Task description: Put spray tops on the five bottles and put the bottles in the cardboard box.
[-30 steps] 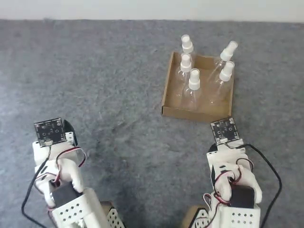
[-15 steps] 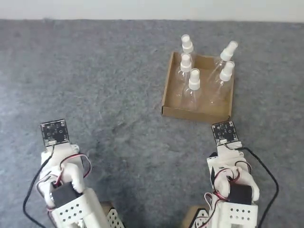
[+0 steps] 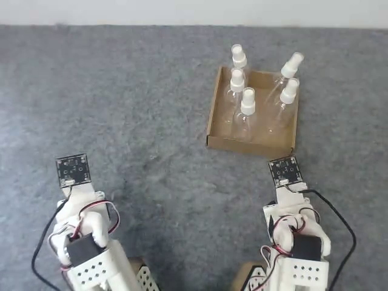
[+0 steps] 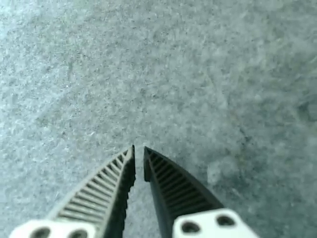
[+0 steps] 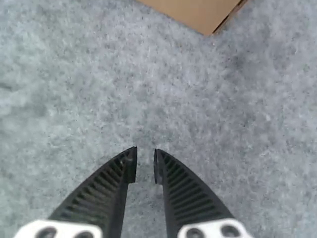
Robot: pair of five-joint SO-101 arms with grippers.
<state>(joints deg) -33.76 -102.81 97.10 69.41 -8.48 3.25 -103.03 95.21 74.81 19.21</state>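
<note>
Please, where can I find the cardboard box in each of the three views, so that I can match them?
High view: the cardboard box sits right of centre, toward the far side, holding bottles.
Left wrist view: grey carpet lies beneath the left pincer.
Right wrist view: one brown corner of the box lies ahead of the right pincer.
Shared landmark: the grey carpet.

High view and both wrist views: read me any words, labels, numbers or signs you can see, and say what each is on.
No text can be read.
cardboard box: plain brown walls, no print seen.
bottles and spray tops: clear and white, no labels seen.
dark board on one arm's wrist and dark board on the other: tiny pale marks, too small to read.
</note>
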